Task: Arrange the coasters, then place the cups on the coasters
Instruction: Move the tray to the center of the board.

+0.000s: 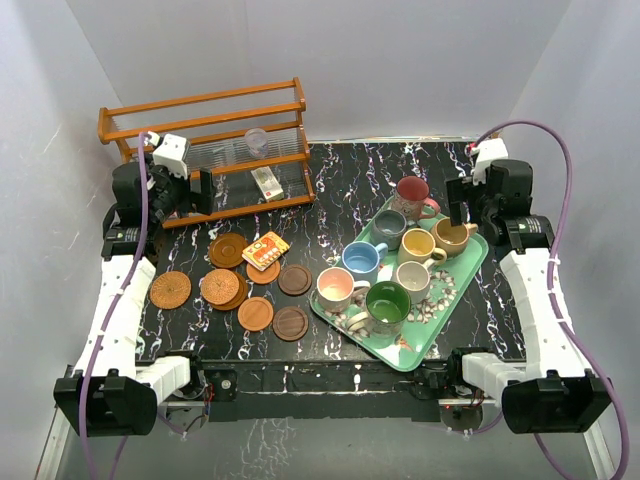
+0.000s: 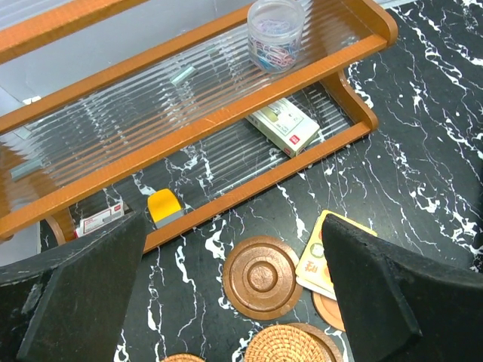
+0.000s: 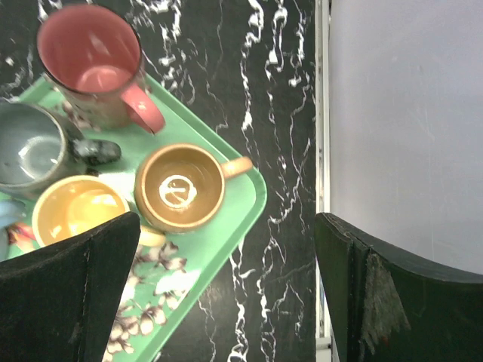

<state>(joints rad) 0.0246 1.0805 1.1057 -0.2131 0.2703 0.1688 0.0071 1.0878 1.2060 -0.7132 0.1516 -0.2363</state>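
Several round wooden coasters lie loose on the black marble table at left, among them a ringed coaster (image 1: 228, 250) (image 2: 262, 276), a woven coaster (image 1: 171, 290) and a dark coaster (image 1: 290, 323); some overlap. Several cups stand on a green tray (image 1: 452, 308) (image 3: 243, 219) at right: maroon cup (image 1: 412, 192) (image 3: 90, 60), grey cup (image 1: 390, 225), yellow cup (image 1: 418, 245), tan cup (image 1: 453, 236) (image 3: 179, 188), blue cup (image 1: 362, 260), pink cup (image 1: 336, 288), green cup (image 1: 386, 302). My left gripper (image 1: 200, 190) (image 2: 234, 302) hangs open above the ringed coaster. My right gripper (image 1: 458, 205) (image 3: 226, 286) is open over the tray's far right edge.
A wooden rack (image 1: 205, 125) with ribbed clear shelves stands at the back left, holding a clear cup of paper clips (image 2: 275, 34) and a small box (image 2: 283, 127). A square orange patterned card (image 1: 265, 250) lies on the coasters. The table's right edge (image 3: 323, 151) is close.
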